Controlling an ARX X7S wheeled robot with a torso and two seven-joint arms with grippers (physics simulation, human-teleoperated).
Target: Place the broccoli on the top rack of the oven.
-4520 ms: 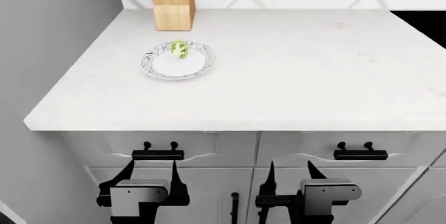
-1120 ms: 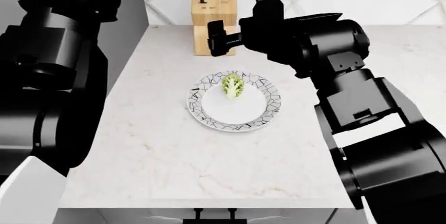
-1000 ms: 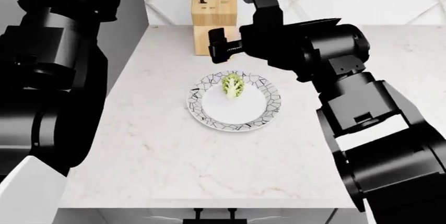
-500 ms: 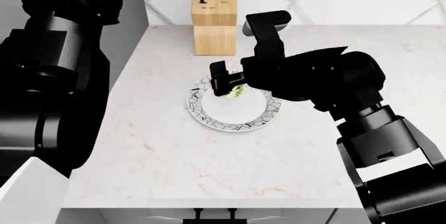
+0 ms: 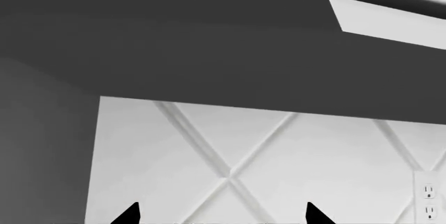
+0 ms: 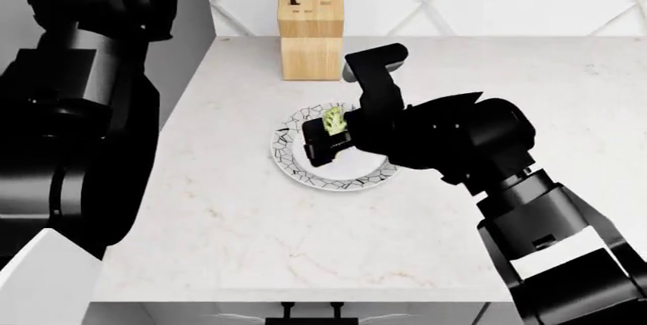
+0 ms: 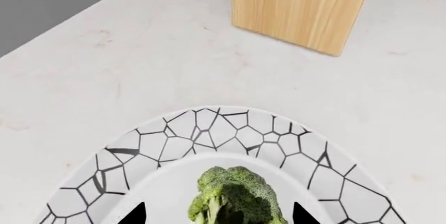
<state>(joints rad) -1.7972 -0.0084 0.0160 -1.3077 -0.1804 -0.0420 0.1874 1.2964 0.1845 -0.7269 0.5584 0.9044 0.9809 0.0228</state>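
Observation:
The broccoli (image 7: pixel 233 195), a small green floret, lies on a white plate with a black crackle-patterned rim (image 7: pixel 209 130). In the head view the broccoli (image 6: pixel 332 119) peeks out beside my right arm above the plate (image 6: pixel 291 160). My right gripper (image 7: pixel 218 216) is open, one fingertip on each side of the floret and clear of it. My left gripper (image 5: pixel 221 216) is open and empty, raised and facing the white diamond-tiled wall. The oven and its top rack are out of view.
A wooden knife block (image 6: pixel 310 37) stands behind the plate near the wall, also in the right wrist view (image 7: pixel 303 7). A grey wall borders the counter's left side. My left arm (image 6: pixel 81 98) fills the left of the head view. A wall outlet (image 5: pixel 427 200) shows.
My right arm has come down from beside the knife block onto the plate, its open fingers now around the broccoli. Earlier still, the head view rose from the cabinet fronts to above the counter.

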